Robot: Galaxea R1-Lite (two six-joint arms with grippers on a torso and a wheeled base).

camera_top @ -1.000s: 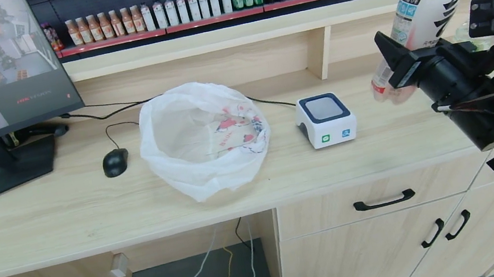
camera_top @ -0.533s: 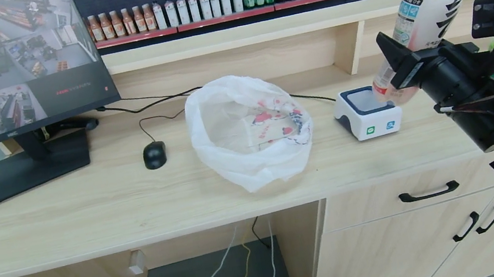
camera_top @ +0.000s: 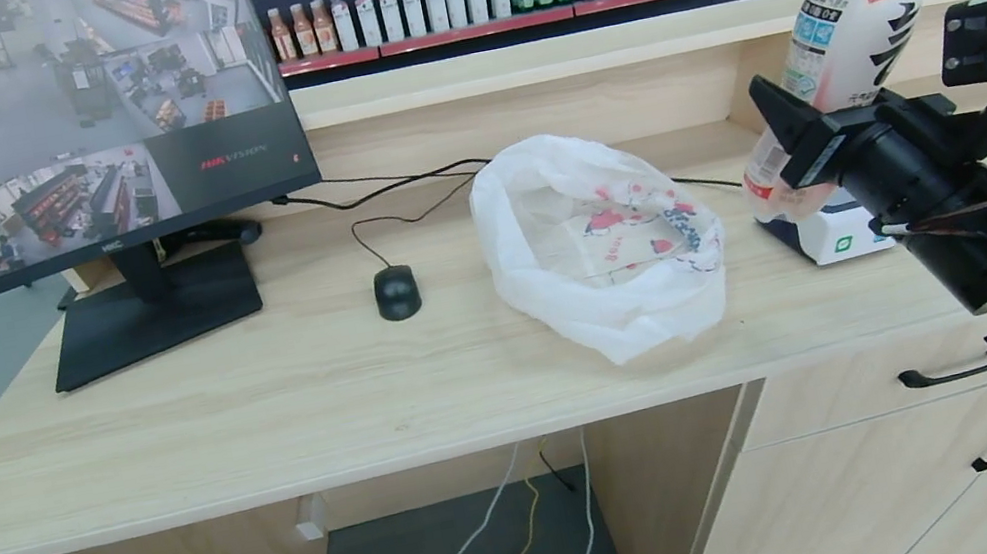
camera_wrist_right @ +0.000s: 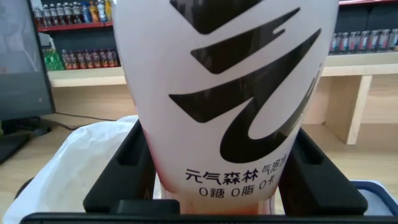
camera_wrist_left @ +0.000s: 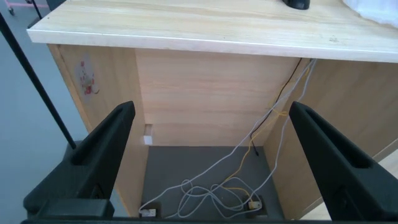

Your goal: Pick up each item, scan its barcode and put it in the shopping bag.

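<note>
Your right gripper (camera_top: 791, 148) has its fingers closed around the lower body of the bottle (camera_top: 850, 26), which leans with its cap away from you and its base just above the scanner (camera_top: 826, 231), hiding most of the scanner's window in the head view. The job now, as I read it, is the scan, so get the barcode facing that window. The head view shows the barcode near the lower end of the label, just below the gripper fingers. The side with the large black strokes faces the wrist camera, and the code is further round. Turn the wrist slowly so the label sweeps past the scanner, and hold the bottle a little above it rather than resting on it, since the small box would slide easily. The grip is low on a tall bottle, so avoid quick swings that could lever it loose. The shopping bag (camera_top: 598, 238) sits open, just beside the scanner on its left, so the drop after scanning is a short move. Your left gripper (camera_wrist_left: 211, 143) hangs wide open and empty, well apart from the scanner and out past the counter (camera_top: 273, 407) edge.
</note>
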